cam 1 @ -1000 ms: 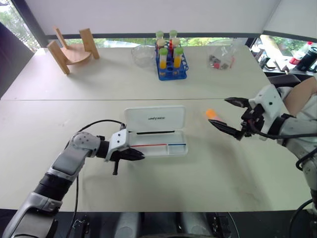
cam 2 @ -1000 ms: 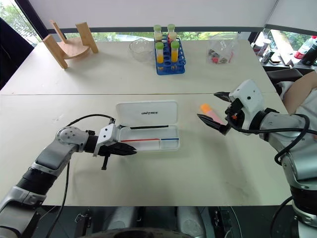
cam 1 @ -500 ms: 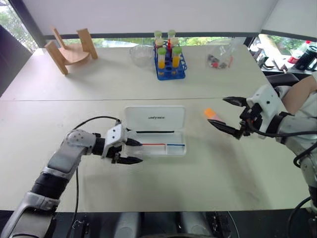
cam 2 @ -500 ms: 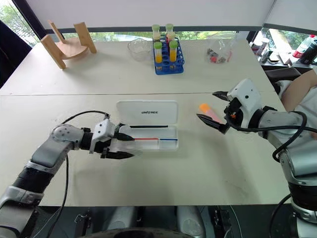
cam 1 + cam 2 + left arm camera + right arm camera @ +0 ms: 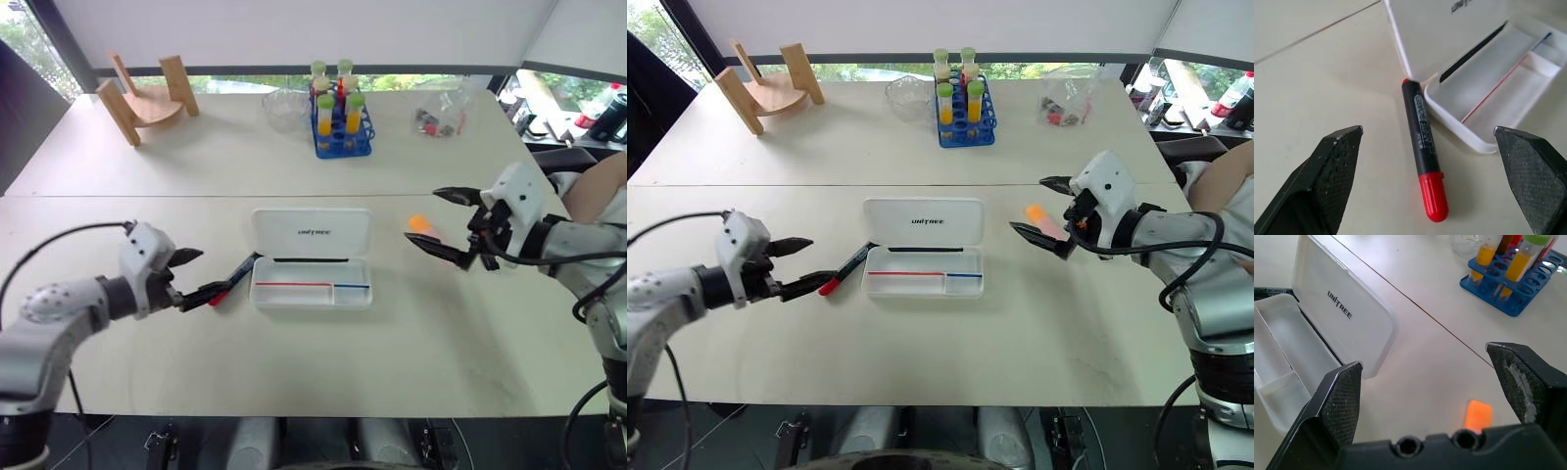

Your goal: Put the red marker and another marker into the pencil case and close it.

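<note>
Red marker (image 5: 1423, 152) aslant beside case (image 5: 1488, 88)

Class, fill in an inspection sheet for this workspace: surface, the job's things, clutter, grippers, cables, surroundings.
Surface: pale table, seam across it.
Job's things: pencil case open, empty inside; red marker on the table by its corner; orange-capped marker lying apart.
Clutter: blue tube rack, glass bowl, wooden stand, plastic bag.
Grippers: left gripper open near the red marker; right gripper open over the orange-capped marker.
Cables: black cable on left arm.
Surroundings: windows behind.
</note>
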You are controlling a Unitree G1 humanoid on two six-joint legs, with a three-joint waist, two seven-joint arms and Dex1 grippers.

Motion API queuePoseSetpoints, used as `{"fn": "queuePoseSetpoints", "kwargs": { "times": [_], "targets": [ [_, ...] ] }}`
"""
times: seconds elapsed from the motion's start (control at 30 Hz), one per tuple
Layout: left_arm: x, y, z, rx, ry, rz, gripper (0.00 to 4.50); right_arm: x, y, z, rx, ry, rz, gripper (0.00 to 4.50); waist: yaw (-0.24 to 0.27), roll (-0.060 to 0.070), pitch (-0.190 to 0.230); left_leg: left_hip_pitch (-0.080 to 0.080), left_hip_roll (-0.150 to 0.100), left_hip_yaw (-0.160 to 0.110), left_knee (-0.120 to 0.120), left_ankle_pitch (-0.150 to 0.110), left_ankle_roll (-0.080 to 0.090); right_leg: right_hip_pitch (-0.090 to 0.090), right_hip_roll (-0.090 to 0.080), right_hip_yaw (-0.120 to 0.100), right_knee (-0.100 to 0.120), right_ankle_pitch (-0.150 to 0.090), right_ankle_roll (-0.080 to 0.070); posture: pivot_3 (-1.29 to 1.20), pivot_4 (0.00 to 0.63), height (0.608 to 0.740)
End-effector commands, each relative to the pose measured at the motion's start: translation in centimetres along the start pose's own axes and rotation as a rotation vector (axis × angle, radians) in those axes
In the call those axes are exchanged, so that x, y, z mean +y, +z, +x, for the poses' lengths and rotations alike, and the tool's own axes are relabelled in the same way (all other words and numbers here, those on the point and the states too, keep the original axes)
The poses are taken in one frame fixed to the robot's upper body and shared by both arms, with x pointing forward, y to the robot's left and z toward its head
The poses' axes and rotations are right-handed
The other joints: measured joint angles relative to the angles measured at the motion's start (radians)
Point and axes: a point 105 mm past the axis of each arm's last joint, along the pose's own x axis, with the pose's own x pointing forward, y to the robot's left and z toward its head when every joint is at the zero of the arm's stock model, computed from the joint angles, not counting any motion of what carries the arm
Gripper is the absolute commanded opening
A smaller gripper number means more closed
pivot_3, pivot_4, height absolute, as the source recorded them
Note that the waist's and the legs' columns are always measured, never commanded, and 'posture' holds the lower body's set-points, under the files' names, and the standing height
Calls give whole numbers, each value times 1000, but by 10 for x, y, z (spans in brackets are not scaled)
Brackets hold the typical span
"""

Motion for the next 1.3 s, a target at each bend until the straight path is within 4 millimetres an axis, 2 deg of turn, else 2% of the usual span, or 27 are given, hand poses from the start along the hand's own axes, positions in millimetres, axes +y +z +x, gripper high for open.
{"fn": "queuePoseSetpoints", "kwargs": {
  "times": [0.03,0.3,0.4,0.53,0.57,0.63,0.7,0.77,0.87,1.0,1.1,1.2,1.3],
  "targets": [
    [2,-9,3,16,112,20,4428,-4,11,1,-38,-7,-33,4500,-1,0,0,0,0,0,0,0,0,0,0,0,0,0,0,0,150,740],
    [3,-41,36,21,162,-35,4428,-7,16,3,-46,4,-45,4500,1,0,0,0,-2,1,0,0,0,0,1,-1,0,0,0,0,150,740],
    [6,-48,44,12,194,-58,3557,-7,17,4,-45,9,-52,4500,2,1,-1,0,-2,1,0,0,0,0,0,-1,0,0,0,0,150,740],
    [8,-58,45,10,216,-79,1624,-8,17,4,-46,7,-53,4500,1,2,-1,1,-2,1,0,0,0,1,0,-1,0,0,0,0,150,740],
    [14,-61,42,3,255,-97,1113,-7,18,5,-47,9,-52,4500,1,2,-1,1,-2,1,0,0,0,1,0,-1,0,0,0,0,150,740],
    [22,-64,37,-11,308,-123,368,-7,18,5,-49,10,-52,4500,1,2,-2,1,-2,1,0,0,0,1,0,-1,0,0,0,0,150,740],
    [44,-59,18,-40,417,-115,390,-7,18,5,-48,12,-51,4500,-1,2,-2,2,-2,1,0,0,0,2,0,-1,1,0,0,0,150,740],
    [56,-37,1,-149,446,-78,390,-8,18,6,-48,14,-52,4500,-9,2,-1,2,-1,1,0,0,0,1,1,-1,2,0,0,0,150,740],
    [53,6,-15,-323,367,5,390,-8,18,7,-46,16,-52,4500,-7,1,-1,2,1,1,0,0,0,-1,5,-1,2,1,-2,0,150,740],
    [38,49,-26,-413,209,134,390,-11,18,6,-43,13,-59,4500,4,1,-1,0,-1,1,0,1,-1,-1,1,-1,2,1,-1,0,150,740],
    [6,65,-14,-392,-22,213,390,-14,20,5,-47,5,-63,4500,2,1,-1,-1,-2,2,0,1,-1,0,-1,-1,0,1,-1,0,150,740],
    [-24,64,8,-316,-231,316,390,-15,21,4,-48,-6,-65,4500,0,1,-1,0,-2,2,0,1,-1,0,-1,-1,-1,1,-1,0,150,740],
    [-38,58,32,-231,-391,480,390,-14,21,1,-46,-9,-49,4500,-1,1,-1,0,-3,2,-1,1,-1,0,1,-1,-1,1,-1,0,150,740]
  ]
}}
